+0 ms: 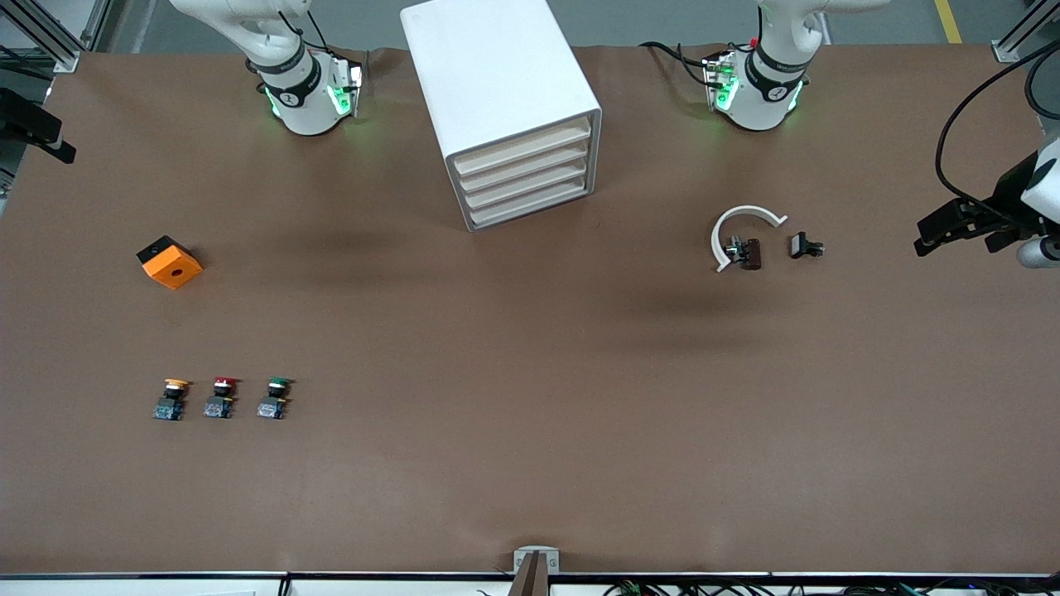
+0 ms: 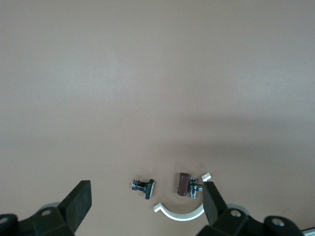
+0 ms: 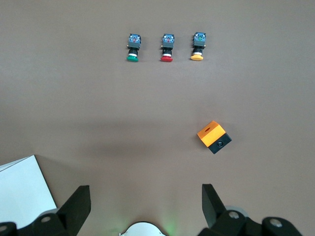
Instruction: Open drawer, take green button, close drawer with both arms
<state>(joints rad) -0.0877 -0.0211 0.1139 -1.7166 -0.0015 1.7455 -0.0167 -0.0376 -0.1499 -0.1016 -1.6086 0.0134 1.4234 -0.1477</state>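
The white cabinet (image 1: pixel 497 83) stands between the two arm bases. Its four cream drawer fronts (image 1: pixel 527 172) are all shut. The green-capped button (image 1: pixel 274 397) lies on the table nearer the front camera, toward the right arm's end, and also shows in the right wrist view (image 3: pixel 133 47). My right gripper (image 1: pixel 45 136) hangs high over the right arm's end of the table, open and empty (image 3: pixel 145 192). My left gripper (image 1: pixel 936 236) hangs high over the left arm's end, open and empty (image 2: pixel 146 189).
A red-capped button (image 1: pixel 221 397) and a yellow-capped button (image 1: pixel 171 399) lie in a row with the green one. An orange and black box (image 1: pixel 169 261) lies farther back. A white arc piece (image 1: pixel 741 225), a brown part (image 1: pixel 750 253) and a small black part (image 1: pixel 805 246) lie below the left gripper.
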